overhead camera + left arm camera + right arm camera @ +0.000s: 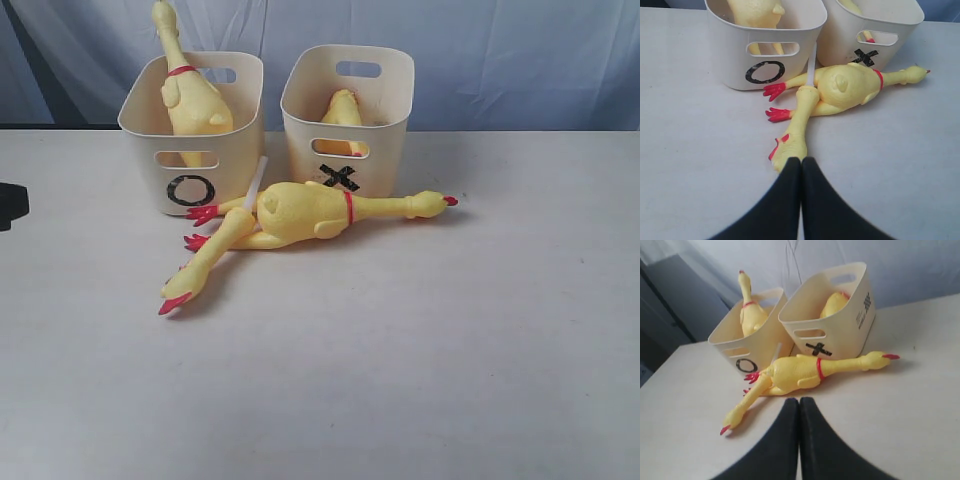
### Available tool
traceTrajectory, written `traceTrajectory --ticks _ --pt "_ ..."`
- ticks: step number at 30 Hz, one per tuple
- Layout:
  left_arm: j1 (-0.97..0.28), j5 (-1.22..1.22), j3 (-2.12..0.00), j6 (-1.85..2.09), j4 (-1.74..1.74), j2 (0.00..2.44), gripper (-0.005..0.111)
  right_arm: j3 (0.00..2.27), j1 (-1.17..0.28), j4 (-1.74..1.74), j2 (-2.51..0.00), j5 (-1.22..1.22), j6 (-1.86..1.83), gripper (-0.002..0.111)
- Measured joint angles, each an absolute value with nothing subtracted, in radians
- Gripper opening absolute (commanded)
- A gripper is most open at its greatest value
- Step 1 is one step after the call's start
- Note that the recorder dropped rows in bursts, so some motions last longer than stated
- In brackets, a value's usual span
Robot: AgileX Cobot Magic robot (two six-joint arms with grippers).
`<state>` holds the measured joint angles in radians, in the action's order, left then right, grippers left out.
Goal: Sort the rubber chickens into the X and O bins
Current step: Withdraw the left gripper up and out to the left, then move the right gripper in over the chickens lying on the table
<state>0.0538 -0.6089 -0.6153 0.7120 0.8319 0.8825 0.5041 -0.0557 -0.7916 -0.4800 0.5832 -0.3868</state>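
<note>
Two cream bins stand at the back of the table. The O bin (228, 160) holds a rubber chicken (195, 100) standing neck-up. The X bin (390, 140) holds another chicken (343, 108), mostly hidden. In front of the bins a third chicken (300, 210) lies on its side, head pointing right, red feet by the O mark. A long yellow neck and head (185, 290) lie across its legs toward the front left; there is no body, only a white stick at the neck's end. My left gripper (801, 160) and right gripper (799, 400) are both shut with nothing between their fingers. Only the left one shows in the exterior view.
The neck's thin white stick (255, 175) leans against the O bin. My dark left gripper pokes in at the table's left edge. A pale blue curtain (500, 60) hangs behind the bins. The light table (400, 380) stretches toward the front.
</note>
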Motion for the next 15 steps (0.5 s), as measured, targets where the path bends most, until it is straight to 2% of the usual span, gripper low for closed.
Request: traceTrajectory --ticks 15 --pt "0.054 -0.617 -0.615 0.714 0.832 0.883 0.000 0.854 -0.056 -0.946 -1.128 0.706 -0.426 -0.001"
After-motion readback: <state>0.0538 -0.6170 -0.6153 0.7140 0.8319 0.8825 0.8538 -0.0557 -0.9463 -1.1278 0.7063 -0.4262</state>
